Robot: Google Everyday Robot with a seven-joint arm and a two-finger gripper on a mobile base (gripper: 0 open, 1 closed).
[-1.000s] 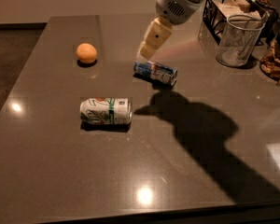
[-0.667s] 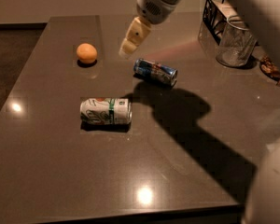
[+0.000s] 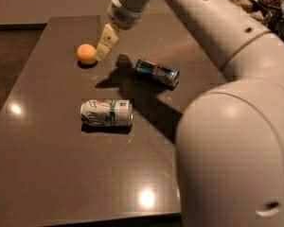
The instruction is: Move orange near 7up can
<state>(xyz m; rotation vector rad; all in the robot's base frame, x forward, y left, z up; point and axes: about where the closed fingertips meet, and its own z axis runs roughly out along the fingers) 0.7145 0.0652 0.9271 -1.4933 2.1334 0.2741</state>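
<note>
The orange (image 3: 86,54) sits on the dark table at the far left. The 7up can (image 3: 107,113), white with a green band, lies on its side in the middle of the table, well in front of the orange. My gripper (image 3: 105,42) hangs from the arm that reaches in from the right, just to the right of the orange and slightly above the tabletop, close to the fruit but apart from it.
A slimmer blue-and-silver can (image 3: 157,72) lies on its side right of the gripper. My arm's large white body (image 3: 236,141) fills the right side of the view. A basket with items (image 3: 246,4) stands at the back right. The table's front edge (image 3: 94,219) is near.
My gripper has swung left across the table, from above the blue can to just beside the orange. The arm now fills the right of the view. The cans and orange stay put.
</note>
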